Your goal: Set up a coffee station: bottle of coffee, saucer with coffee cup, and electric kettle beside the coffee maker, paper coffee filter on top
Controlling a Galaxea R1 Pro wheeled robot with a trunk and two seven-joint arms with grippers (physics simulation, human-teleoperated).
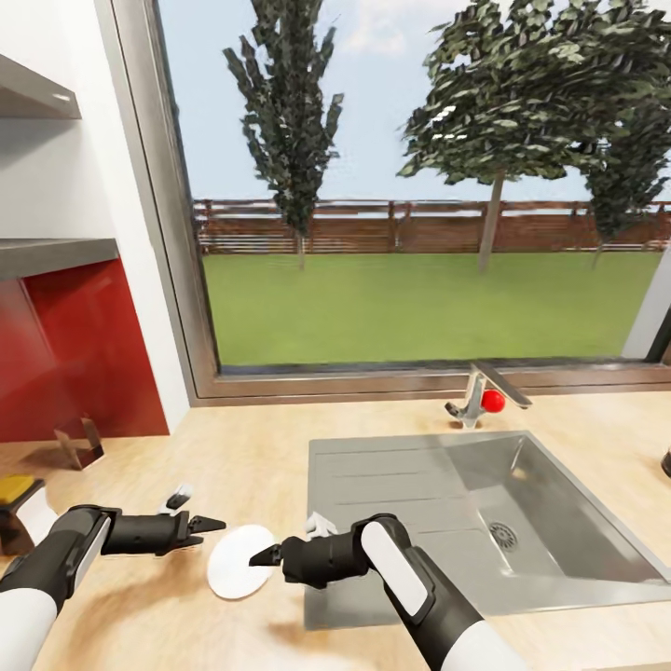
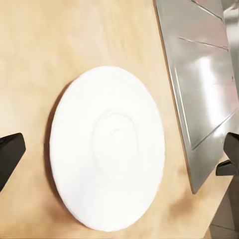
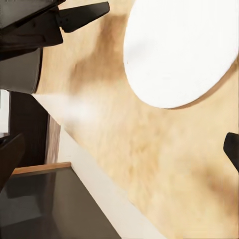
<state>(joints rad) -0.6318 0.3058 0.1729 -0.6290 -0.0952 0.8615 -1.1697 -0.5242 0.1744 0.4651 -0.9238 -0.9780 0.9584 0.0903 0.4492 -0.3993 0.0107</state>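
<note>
Both tools hovered low over the tabletop (image 1: 261, 447) in the head view; the left tool (image 1: 191, 527) pointed toward the white saucer (image 1: 235, 561) from its left side, and the right tool (image 1: 264, 556) pointed at the same saucer from the right, its dark tip over the saucer's right edge; whether either tool touched the saucer could not be told, and from this view the spread of either one could not be judged; the saucer lay flat on the wooden tabletop just left of the steel sink (image 1: 485, 508); a faucet (image 1: 480, 396) with a red knob stood behind the sink under the window (image 1: 419, 186); a dark object with a yellow top (image 1: 19, 508) sat at the far left edge, partly cut off.

In the left wrist view the left tool (image 2: 119, 159) was spread wide, one dark fingertip (image 2: 10, 154) at one edge of the frame and the other at the opposite edge; the saucer (image 2: 107, 149) lay between them on the tabletop, held by nothing; the sink's drainboard (image 2: 199, 89) ran beside it.

In the right wrist view the right tool (image 3: 119, 154) was likewise spread, with nothing between its fingertips (image 3: 231, 149); the saucer (image 3: 179, 50) lay ahead on the tabletop, and the left tool (image 3: 82, 15) showed beyond it.
</note>
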